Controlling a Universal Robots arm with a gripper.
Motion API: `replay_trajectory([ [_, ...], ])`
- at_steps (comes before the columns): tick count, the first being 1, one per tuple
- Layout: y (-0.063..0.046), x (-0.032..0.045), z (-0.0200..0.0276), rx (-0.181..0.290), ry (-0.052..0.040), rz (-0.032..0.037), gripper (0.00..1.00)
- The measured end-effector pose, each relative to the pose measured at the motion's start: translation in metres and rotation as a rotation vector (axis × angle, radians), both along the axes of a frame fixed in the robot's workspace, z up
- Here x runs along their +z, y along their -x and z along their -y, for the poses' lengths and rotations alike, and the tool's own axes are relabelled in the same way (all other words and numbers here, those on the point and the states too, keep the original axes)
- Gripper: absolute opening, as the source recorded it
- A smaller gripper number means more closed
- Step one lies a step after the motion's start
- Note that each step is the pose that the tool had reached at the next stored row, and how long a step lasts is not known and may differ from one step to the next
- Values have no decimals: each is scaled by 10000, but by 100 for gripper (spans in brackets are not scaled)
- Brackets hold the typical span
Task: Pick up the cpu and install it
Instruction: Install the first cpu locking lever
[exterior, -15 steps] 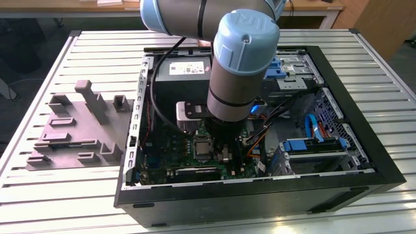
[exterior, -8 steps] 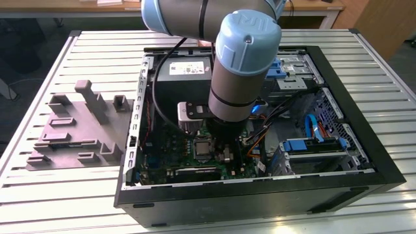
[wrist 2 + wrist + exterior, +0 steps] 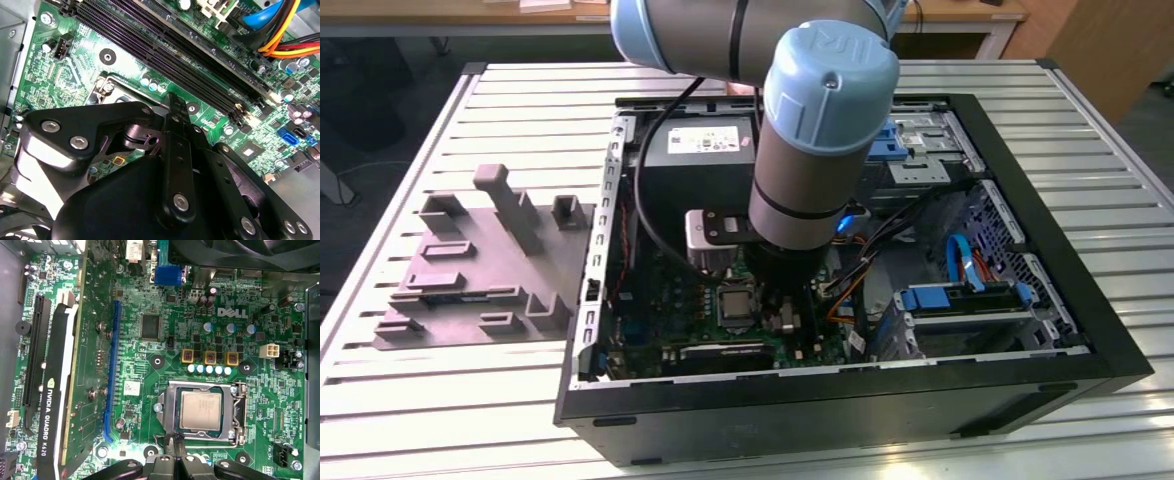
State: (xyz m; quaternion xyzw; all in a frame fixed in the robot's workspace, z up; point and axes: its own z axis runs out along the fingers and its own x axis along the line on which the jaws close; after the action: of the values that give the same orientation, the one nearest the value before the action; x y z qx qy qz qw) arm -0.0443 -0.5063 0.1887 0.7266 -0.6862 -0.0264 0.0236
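The cpu (image 3: 200,410), a small square chip with a silvery top, lies flat inside the metal socket frame (image 3: 170,390) on the green motherboard (image 3: 150,300). My gripper (image 3: 174,441) is shut with nothing between its fingers. Its tips sit at the edge of the socket frame, just beside the cpu and next to the thin wire lever (image 3: 205,438). In the second wrist view the gripper (image 3: 172,97) reaches down over the socket's corner (image 3: 107,82). In the exterior view the arm (image 3: 807,150) stands upright over the open computer case (image 3: 1041,300), with the socket (image 3: 734,300) beside its wrist.
A black graphics card (image 3: 55,390) stands along a blue slot (image 3: 111,370). Long black memory slots (image 3: 175,45) and yellow and blue cables (image 3: 285,30) lie close to the socket. A power-supply box (image 3: 707,150), blue drive brackets (image 3: 961,295) and a grey parts fixture (image 3: 480,260) are nearby.
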Motion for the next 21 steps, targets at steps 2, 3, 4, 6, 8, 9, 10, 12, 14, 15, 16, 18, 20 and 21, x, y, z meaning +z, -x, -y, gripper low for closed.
replay_trajectory([
  [2, -3, -1, 0, 25, 0, 0, 11],
  [3, -5, -1, 0, 38, 1, -1, 11],
  [4, -6, -3, 0, 52, 2, 0, 11],
  [6, -6, -10, 0, 86, 2, 5, 11],
  [8, -9, -23, -1, 123, -3, 26, 11],
  [9, -8, -26, -1, 137, -2, 28, 11],
  [10, -7, -28, -1, 149, 0, 34, 11],
  [12, -6, -28, -1, 167, 2, 40, 11],
  [14, -4, -28, -1, 168, 2, 47, 11],
  [15, -3, -28, -1, 168, -1, 49, 11],
  [16, -3, -24, -2, 168, -4, 51, 11],
  [18, -2, -7, -3, 167, -12, 54, 11],
  [20, -2, 23, -2, 166, -7, 54, 11],
  [21, -2, 43, -1, 166, -1, 52, 11],
])
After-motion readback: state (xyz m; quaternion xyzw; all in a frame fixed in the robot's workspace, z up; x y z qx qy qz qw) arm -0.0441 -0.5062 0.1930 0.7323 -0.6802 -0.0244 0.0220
